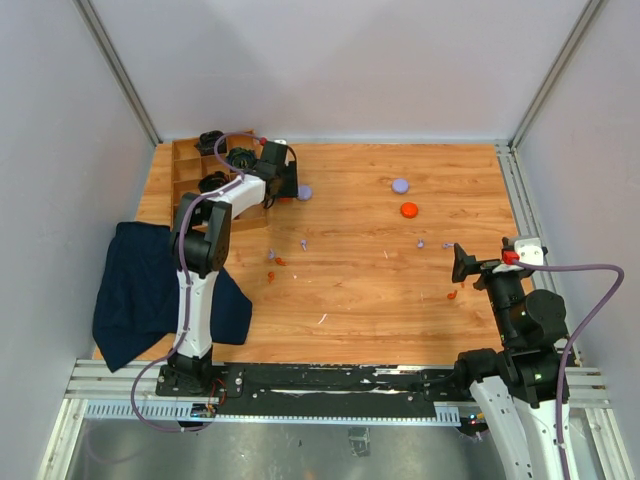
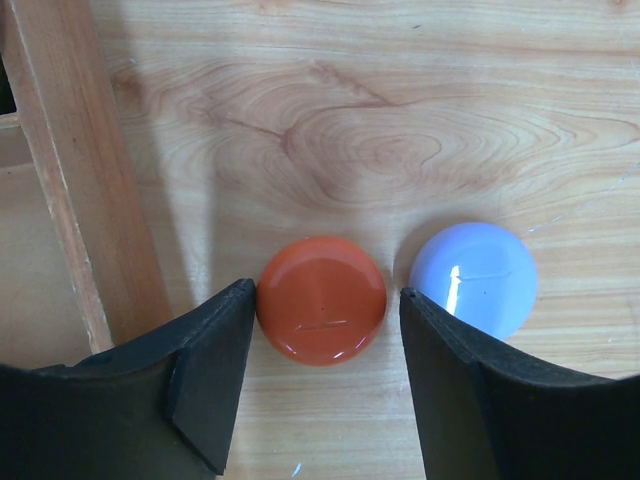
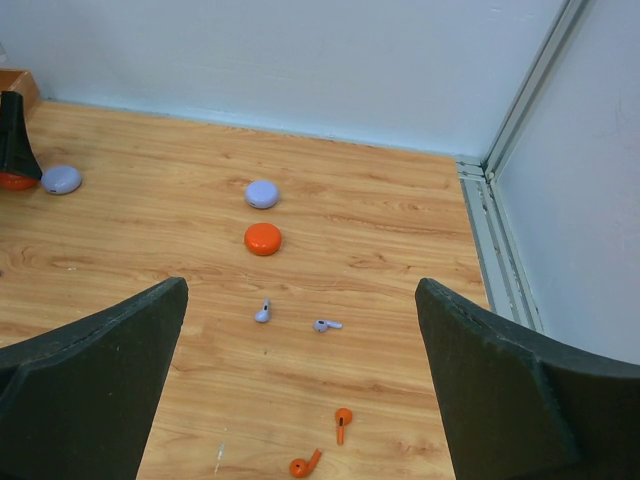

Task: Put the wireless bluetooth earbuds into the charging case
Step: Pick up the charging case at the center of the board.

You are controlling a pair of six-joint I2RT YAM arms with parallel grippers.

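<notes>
Left gripper (image 2: 327,325) apart astride orange-red case (image 2: 321,298), perhaps touching, right gripper (image 3: 300,290) wide apart, empty

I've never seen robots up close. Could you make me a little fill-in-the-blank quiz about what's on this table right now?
1. The disc between the left gripper's fingers is coloured ____.
2. The right gripper stands ____, holding nothing.
3. Ahead of it lie two lavender earbuds and ____ orange earbuds.
4. The dark cloth lies at the table's ____ edge.
Missing words: orange; open; two; left.
</notes>
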